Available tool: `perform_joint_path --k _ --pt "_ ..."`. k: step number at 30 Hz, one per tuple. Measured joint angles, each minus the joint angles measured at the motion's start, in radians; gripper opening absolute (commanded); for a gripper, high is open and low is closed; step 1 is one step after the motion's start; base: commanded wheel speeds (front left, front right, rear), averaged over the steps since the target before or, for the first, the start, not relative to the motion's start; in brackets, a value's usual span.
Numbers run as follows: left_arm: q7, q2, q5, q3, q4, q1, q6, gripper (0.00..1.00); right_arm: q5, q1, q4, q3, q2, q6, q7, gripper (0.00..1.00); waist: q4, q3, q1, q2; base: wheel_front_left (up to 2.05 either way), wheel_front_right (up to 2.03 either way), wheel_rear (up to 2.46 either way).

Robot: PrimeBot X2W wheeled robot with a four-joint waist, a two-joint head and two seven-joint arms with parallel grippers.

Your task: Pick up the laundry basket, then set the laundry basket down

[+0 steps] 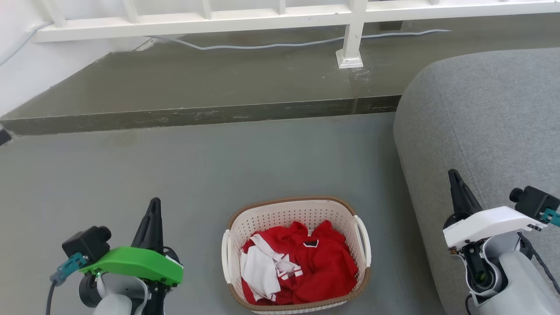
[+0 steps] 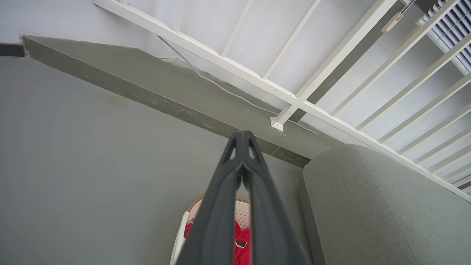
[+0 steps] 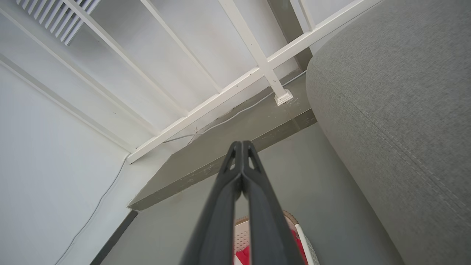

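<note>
The laundry basket (image 1: 284, 217), one only, stands upright on the grey floor (image 1: 175, 175) low in the head view, roughly midway between the two grippers and touched by neither. Its brown rim runs all the way round, and its two white side handles (image 1: 364, 238) sit one on each short side. Inside lies a heap of red clothing (image 1: 326, 262) with a white piece (image 1: 258, 271) among it; how many garments there are cannot be told.

The left gripper (image 1: 154, 206) is to the basket's left with a stretch of floor between them. In its own wrist view its two dark fingers meet at the tips and hold nothing. The right gripper (image 1: 455, 181) is further off on the other side, in front of the one grey sofa (image 1: 481, 109). Its two fingers are likewise pressed together and empty.

A strip of bare floor separates the basket from the sofa. Beyond the basket one raised concrete step (image 1: 218, 83) crosses the view. On it stands one post (image 1: 350, 48) of a white railing (image 1: 262, 18), and a single pale cable (image 1: 271, 45) trails along the step.
</note>
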Motion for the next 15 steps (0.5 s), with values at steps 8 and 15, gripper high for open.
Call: perform_joint_path --k 8,15 --pt "0.031 -0.001 -0.083 0.026 0.001 0.000 -0.012 0.00 0.090 0.000 -0.008 -0.027 0.007 0.004 0.030 0.00 0.004 -0.005 0.0000 0.0000 0.00 0.00 0.00" --pt "0.054 -0.001 -0.162 0.044 0.002 0.000 -0.023 0.00 0.164 0.000 -0.019 -0.052 0.015 0.005 0.051 0.00 0.007 -0.010 0.0000 0.0000 0.00 0.00 0.00"
